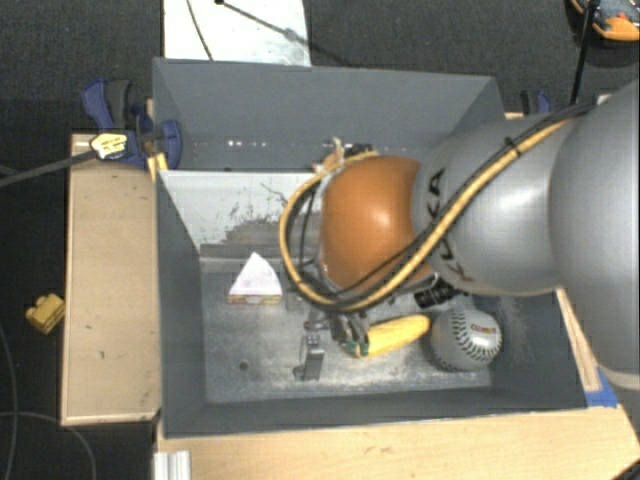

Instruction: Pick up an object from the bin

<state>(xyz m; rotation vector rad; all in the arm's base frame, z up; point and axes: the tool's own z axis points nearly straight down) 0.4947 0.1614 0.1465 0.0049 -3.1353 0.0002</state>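
My gripper (311,356) reaches down from under the orange cover to the bin floor, left of centre near the front wall. A yellow banana-shaped thing (402,332) with a green end lies just to its right, the green end close beside the gripper. A white triangular wedge (256,278) on a tan base sits to its upper left, apart from it. A grey baseball (466,337) with dark stitching rests at the far end of the yellow thing.
The arm and its orange cover with looped cables hang over the bin's middle and right, hiding the floor beneath. Bare scuffed floor lies at the front left of the bin.
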